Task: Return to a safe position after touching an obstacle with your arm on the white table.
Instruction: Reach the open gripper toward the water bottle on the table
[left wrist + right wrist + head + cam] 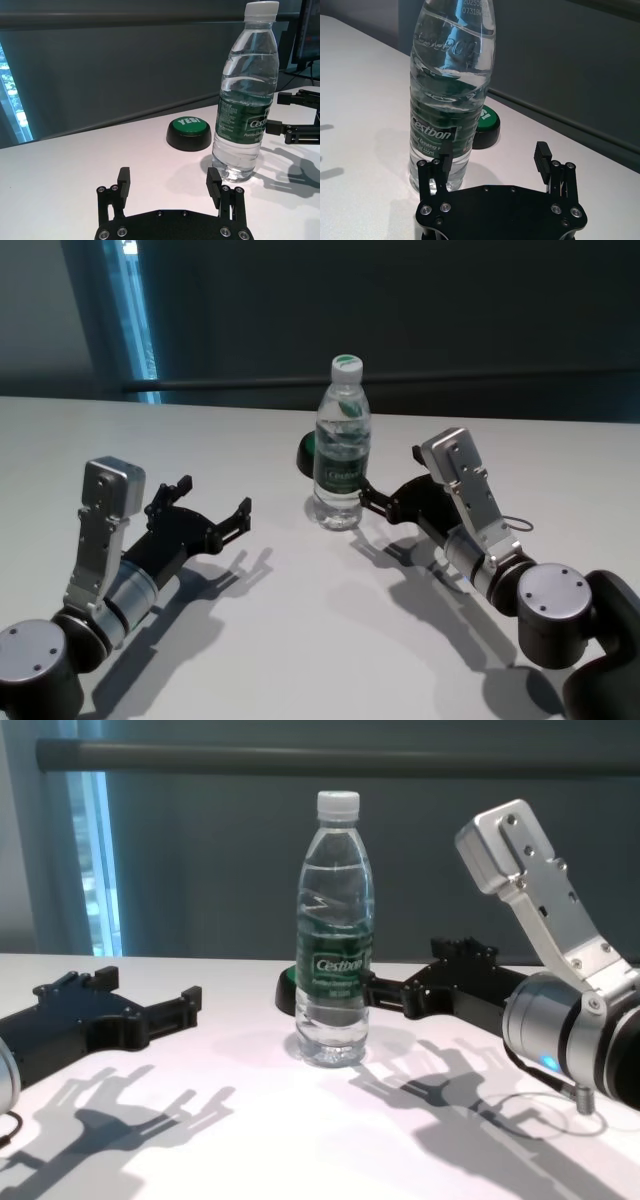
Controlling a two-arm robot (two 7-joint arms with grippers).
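White table (300, 640) before a dark wall: the left gripper (215, 512), fingers spread and empty, lies well apart from the one upright bottle (342, 445). The right gripper (372, 502) (nearer arm, jaws parted, holding nothing) has one fingertip against the bottle's lower label, which stands toward the robot's left of it. Beyond sits one green button (189, 133).

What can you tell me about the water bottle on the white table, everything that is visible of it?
The water bottle is tall, of clear ribbed plastic, with a white screw cap and a dark green Cestbon label. It looks nearly full, the cap on. It stands upright on the white table, just in front of a low black-and-green YES button. The open right gripper is right beside it; one fingertip looks to be at its lower side, though contact is not certain. The open left gripper is apart.
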